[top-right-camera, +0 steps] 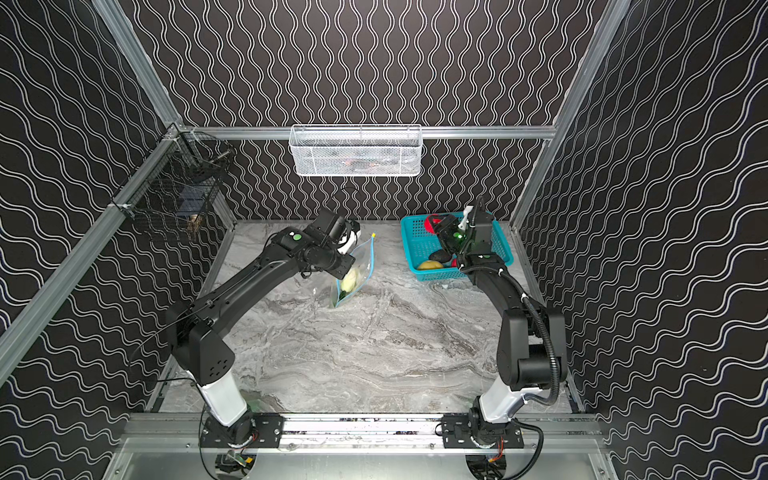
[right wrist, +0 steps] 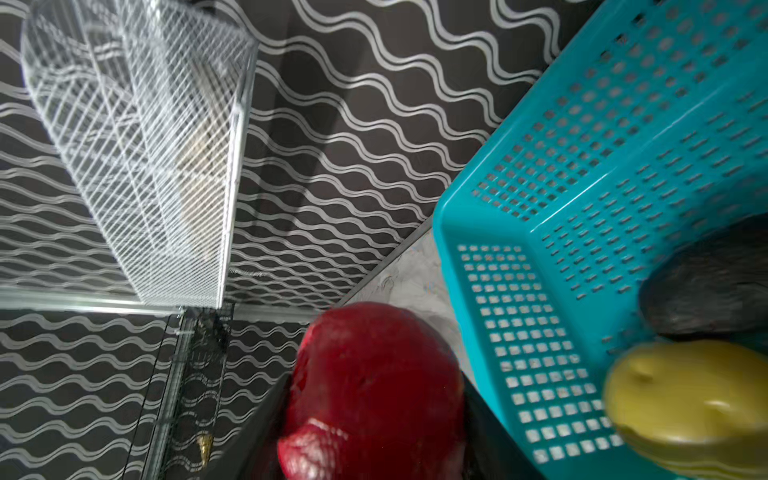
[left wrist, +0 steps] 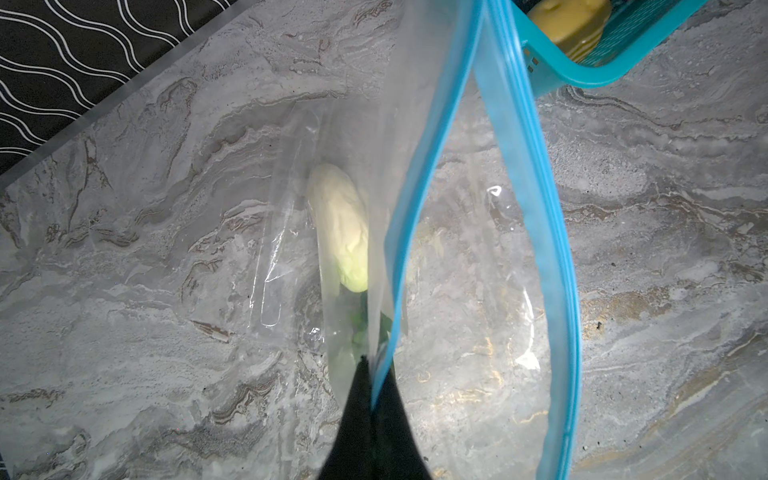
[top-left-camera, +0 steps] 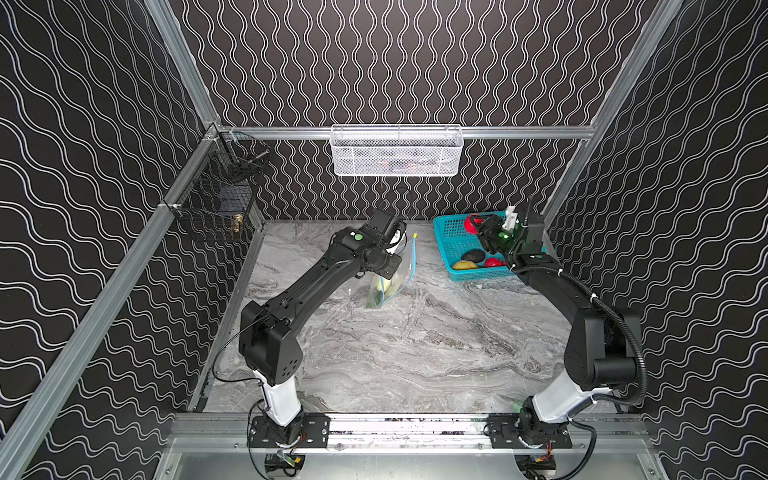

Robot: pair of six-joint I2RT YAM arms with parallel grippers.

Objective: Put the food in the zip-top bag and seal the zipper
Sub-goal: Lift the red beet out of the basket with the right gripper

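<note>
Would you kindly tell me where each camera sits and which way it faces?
Top views: high in front, looking down and back over the grey marble table; left arm and right arm show whole.
Left wrist: on its arm, looking down past the shut left end effector pinching the clear plastic zip-top bag.
Right wrist: over the teal perforated plastic basket, facing the back wall; the right end effector grips a red round toy fruit.
Shared: both wrist views catch that basket and the yellow potato-like toy.
</note>
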